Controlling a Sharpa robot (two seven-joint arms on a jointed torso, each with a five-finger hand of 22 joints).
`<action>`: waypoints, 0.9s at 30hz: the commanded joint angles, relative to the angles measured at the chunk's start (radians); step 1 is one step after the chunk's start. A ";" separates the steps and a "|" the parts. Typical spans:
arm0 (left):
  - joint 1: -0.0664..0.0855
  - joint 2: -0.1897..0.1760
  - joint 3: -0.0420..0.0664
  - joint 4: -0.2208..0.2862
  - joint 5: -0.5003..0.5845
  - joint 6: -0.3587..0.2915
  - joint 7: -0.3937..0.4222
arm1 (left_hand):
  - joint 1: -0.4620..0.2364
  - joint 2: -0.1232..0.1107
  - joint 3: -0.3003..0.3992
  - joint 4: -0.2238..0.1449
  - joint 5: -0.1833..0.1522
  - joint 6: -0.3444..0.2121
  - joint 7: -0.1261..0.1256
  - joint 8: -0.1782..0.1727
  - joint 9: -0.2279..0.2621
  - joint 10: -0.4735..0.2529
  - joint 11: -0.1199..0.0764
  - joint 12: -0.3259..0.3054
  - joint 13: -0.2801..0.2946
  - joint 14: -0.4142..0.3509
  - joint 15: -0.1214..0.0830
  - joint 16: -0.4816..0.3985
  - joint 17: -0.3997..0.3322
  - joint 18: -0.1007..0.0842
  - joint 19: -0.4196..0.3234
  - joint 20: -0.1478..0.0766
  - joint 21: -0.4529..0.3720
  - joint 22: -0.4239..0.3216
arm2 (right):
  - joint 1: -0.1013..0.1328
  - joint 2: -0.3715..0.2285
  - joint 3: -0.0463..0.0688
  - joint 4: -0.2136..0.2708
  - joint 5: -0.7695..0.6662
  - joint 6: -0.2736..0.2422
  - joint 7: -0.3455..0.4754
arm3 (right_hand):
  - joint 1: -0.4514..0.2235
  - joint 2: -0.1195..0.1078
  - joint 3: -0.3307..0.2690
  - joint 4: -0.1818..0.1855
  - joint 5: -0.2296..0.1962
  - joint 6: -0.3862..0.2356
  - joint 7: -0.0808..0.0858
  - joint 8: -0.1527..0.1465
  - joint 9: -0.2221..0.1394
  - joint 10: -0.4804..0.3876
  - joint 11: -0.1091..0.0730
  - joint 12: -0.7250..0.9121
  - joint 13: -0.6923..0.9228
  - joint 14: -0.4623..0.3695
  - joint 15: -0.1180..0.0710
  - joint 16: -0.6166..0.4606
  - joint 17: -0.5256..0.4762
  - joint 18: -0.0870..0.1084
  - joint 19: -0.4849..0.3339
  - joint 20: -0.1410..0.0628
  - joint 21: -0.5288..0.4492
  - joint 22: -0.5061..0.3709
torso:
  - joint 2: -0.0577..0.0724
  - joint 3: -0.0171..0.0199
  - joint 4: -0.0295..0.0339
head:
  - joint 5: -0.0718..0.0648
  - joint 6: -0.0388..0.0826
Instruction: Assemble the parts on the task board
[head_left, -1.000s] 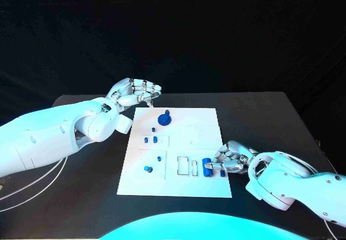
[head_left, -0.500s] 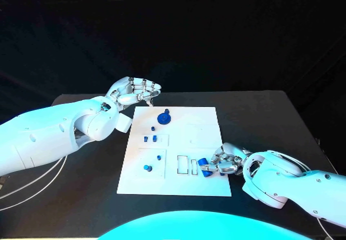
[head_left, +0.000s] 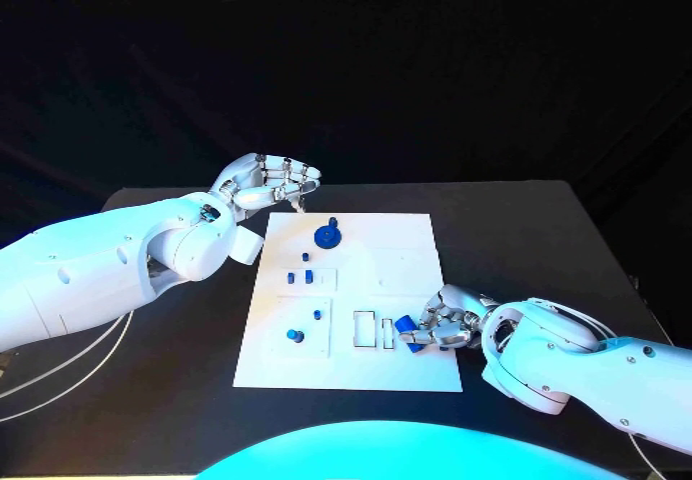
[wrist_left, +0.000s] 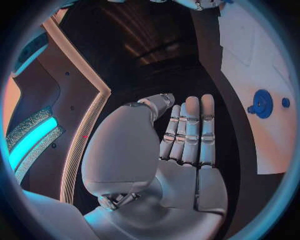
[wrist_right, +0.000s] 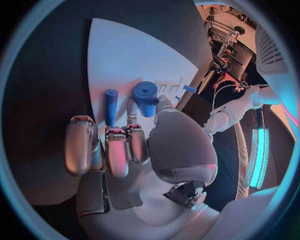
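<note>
The white task board (head_left: 392, 262) lies mid-table. My right hand (head_left: 450, 325) is over its near right corner and pinches a thick blue cylinder (head_left: 405, 323) between thumb and fingers, next to two empty rectangular slots (head_left: 375, 332). In the right wrist view the cylinder (wrist_right: 145, 97) stands at the fingertips, and a thinner blue rod (wrist_right: 110, 106) lies beside it on the board (wrist_right: 119, 55). My left hand (head_left: 274, 184) hovers off the board's far left corner and holds nothing; its fingers (wrist_left: 189, 127) lie side by side. A blue round part (head_left: 329, 237) sits on the far part of the board.
Several small blue pieces (head_left: 300, 277) stand in the board's left column, one of them a peg (head_left: 296, 336) near the front. The round part (wrist_left: 261, 103) and the board (wrist_left: 250, 60) lie beside my left hand. Black table (head_left: 548, 240) surrounds the board.
My right hand has shifted a little towards the slots, and the blue cylinder in it has tilted. The left arm has stayed still.
</note>
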 joint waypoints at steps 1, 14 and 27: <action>0.000 0.001 0.001 0.000 0.007 0.010 0.004 | -0.003 0.008 -0.005 -0.003 0.005 -0.003 0.002 0.006 -0.001 -0.007 0.000 0.007 -0.001 -0.004 -0.001 -0.003 -0.002 0.014 0.003 0.006 -0.005 -0.001 | -0.009 -0.003 -0.008 0.000 0.011 -0.040 -0.015 | 0.034 0.015 0.008 -0.001 0.003 0.007 -0.001 0.005 0.002 0.015 -0.002 0.006 0.103 0.100 -0.006 0.006 0.239 -0.007 0.039 -0.009 0.010 0.202 | 0.000 0.0000 0.0004 | 0.002 0.003; 0.000 0.002 0.001 -0.003 0.007 0.007 0.005 | -0.002 0.008 -0.005 -0.004 0.005 -0.003 0.002 0.007 -0.001 -0.007 0.000 0.008 -0.001 -0.004 -0.001 -0.003 -0.002 0.014 0.004 0.006 -0.005 -0.001 | 0.034 -0.023 -0.002 0.049 0.108 -0.177 0.048 | 0.126 0.047 0.055 -0.002 0.006 0.032 -0.019 0.008 -0.012 0.039 -0.018 0.026 0.140 0.102 -0.019 0.010 0.250 -0.012 0.046 -0.021 0.037 0.208 | 0.000 -0.0006 -0.0006 | 0.002 0.009; 0.000 0.006 0.001 -0.005 0.007 0.005 0.005 | -0.002 0.008 -0.005 -0.004 0.005 -0.003 0.002 0.007 -0.001 -0.007 0.000 0.008 -0.001 -0.004 -0.001 -0.003 -0.002 0.014 0.004 0.006 -0.005 -0.001 | 0.063 0.027 -0.002 0.063 0.224 -0.132 0.061 | 0.084 0.054 0.057 0.004 0.003 0.039 -0.016 0.004 -0.021 0.041 -0.017 0.025 0.143 0.101 -0.019 0.009 0.248 -0.011 0.045 -0.022 0.032 0.207 | 0.000 -0.0018 0.0004 | 0.007 0.007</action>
